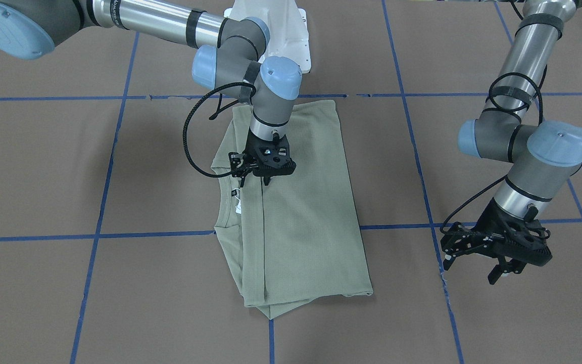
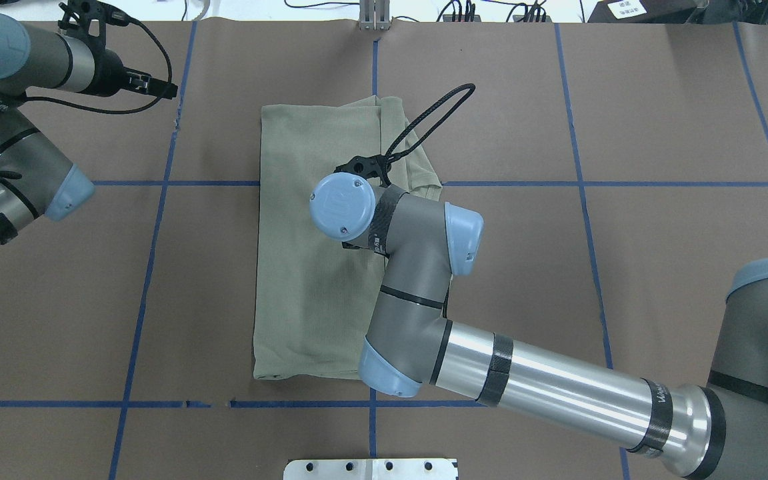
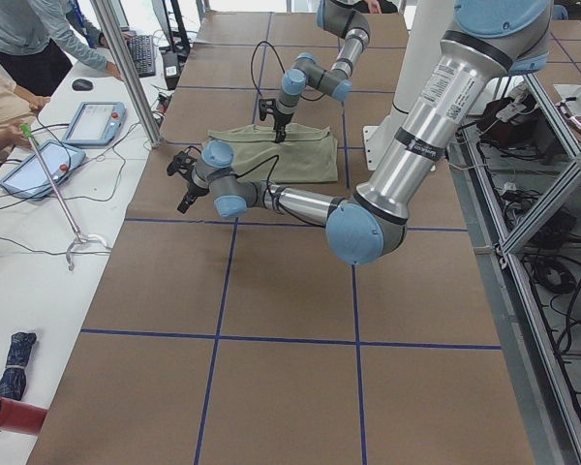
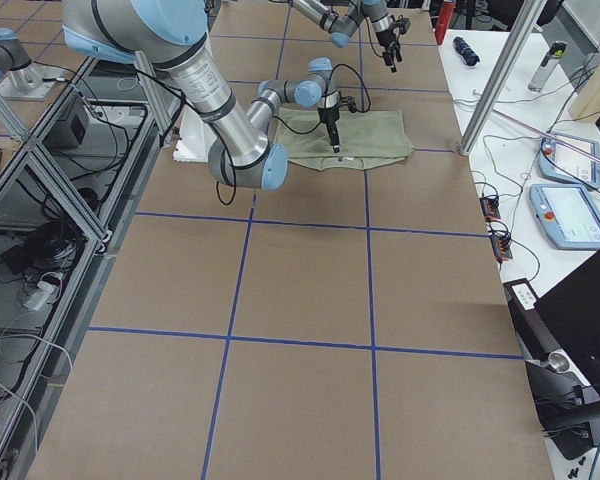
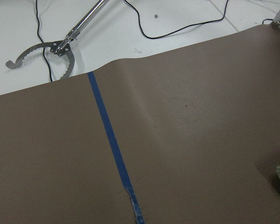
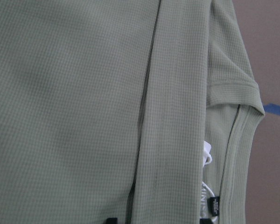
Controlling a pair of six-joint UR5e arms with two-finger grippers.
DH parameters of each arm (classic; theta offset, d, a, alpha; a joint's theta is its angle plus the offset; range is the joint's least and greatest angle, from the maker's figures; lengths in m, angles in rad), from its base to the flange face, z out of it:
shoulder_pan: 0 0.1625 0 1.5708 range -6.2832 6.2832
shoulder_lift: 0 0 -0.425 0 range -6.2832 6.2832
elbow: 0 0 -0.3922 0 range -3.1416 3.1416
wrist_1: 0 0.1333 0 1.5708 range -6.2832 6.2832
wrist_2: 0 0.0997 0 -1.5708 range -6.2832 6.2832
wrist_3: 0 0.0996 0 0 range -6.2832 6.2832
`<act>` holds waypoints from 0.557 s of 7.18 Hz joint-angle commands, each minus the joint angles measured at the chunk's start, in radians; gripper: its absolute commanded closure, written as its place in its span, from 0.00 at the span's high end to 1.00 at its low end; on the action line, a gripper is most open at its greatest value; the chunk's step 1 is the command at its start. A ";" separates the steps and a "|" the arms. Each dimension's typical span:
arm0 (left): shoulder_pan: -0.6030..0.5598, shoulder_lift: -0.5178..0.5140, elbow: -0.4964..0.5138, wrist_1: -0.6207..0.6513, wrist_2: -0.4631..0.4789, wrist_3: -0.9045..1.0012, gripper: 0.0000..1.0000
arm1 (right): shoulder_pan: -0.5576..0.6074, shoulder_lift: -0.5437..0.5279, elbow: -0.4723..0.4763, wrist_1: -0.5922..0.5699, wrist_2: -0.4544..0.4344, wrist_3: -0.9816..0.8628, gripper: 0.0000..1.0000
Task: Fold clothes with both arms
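Note:
The sage-green shirt (image 1: 306,217) lies folded into a long strip at the middle of the brown table, its neck and white tag (image 1: 237,202) showing along one side. My right gripper (image 1: 267,181) points straight down over the shirt (image 2: 304,233) next to the lengthwise fold by the neck. Its fingers are still partly open and closing, with no cloth visibly pinched, and the right wrist view shows flat fabric (image 6: 84,116). In the overhead view the wrist hides it. My left gripper (image 1: 470,270) hangs open and empty above bare table, well off the shirt.
Blue tape lines (image 1: 99,235) split the table into squares. The white pedestal (image 1: 271,30) stands just behind the shirt. A metal grabber tool (image 5: 56,46) lies on the white side table past the table edge, where people (image 3: 29,39) stand by tablets (image 3: 92,121).

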 commanded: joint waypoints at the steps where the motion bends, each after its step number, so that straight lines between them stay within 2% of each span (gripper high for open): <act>1: 0.001 0.000 0.002 0.000 0.000 0.000 1.00 | -0.005 -0.002 -0.001 -0.004 -0.001 -0.001 0.47; 2: 0.001 0.000 0.004 0.000 0.001 0.000 1.00 | -0.005 0.004 0.001 -0.042 -0.001 -0.001 0.14; 3: 0.001 0.000 0.004 0.000 0.001 0.000 1.00 | -0.005 0.003 0.005 -0.058 -0.001 -0.001 0.00; 4: 0.001 0.000 0.005 0.000 0.001 0.000 1.00 | -0.004 0.003 0.011 -0.058 -0.002 -0.001 0.00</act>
